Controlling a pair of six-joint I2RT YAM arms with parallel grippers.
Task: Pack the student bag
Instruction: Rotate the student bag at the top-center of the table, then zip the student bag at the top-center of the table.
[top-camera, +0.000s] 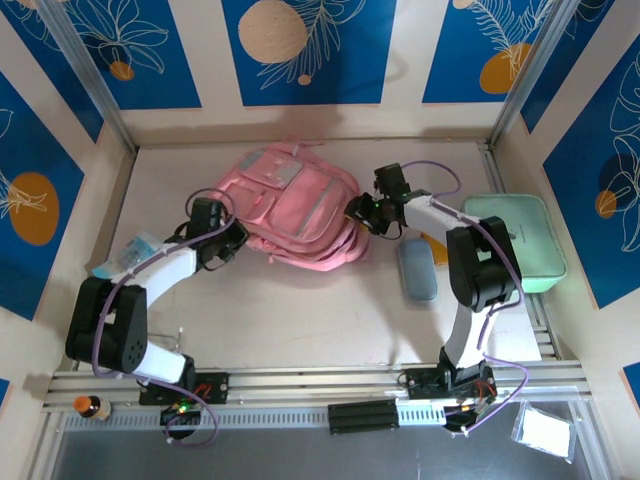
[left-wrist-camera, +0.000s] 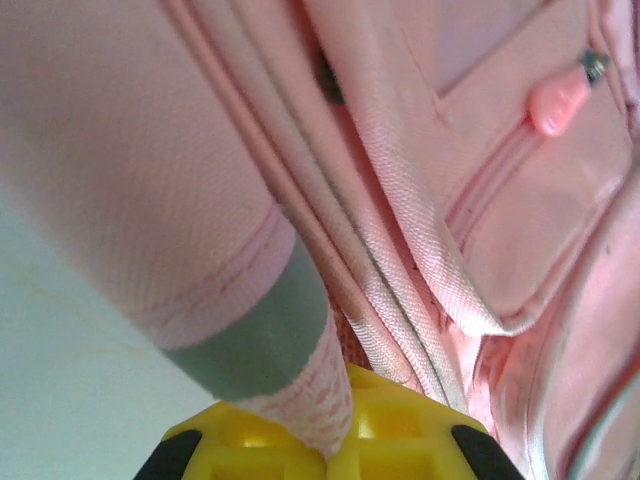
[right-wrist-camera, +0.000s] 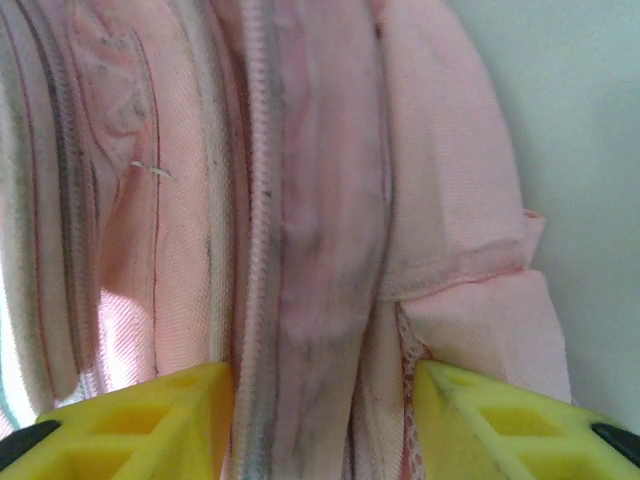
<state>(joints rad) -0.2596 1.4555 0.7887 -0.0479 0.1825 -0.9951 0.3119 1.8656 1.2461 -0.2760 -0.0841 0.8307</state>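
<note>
The student bag (top-camera: 296, 205) lies flat at the middle-far part of the worktop (top-camera: 300, 320); it looks soft, light and floppy, so I judge it will sag when lifted, and a strap or seam holds better than a smooth panel. The left gripper (top-camera: 232, 246), at its left near corner, is closed narrow on a pink strap (left-wrist-camera: 255, 320); the right gripper (top-camera: 358, 212), at its right edge, has jaws apart around a thick zip fold (right-wrist-camera: 300, 250), and I cannot tell if they press it.

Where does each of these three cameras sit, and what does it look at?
Top external: above and behind the arms, looking down at the table; both arms, left gripper and right gripper at the bag.
Left wrist: on that wrist, facing the bag's strap; yellow fingers below.
Right wrist: on that wrist, facing the bag's zip; yellow fingers below.
All share the bag.
</note>
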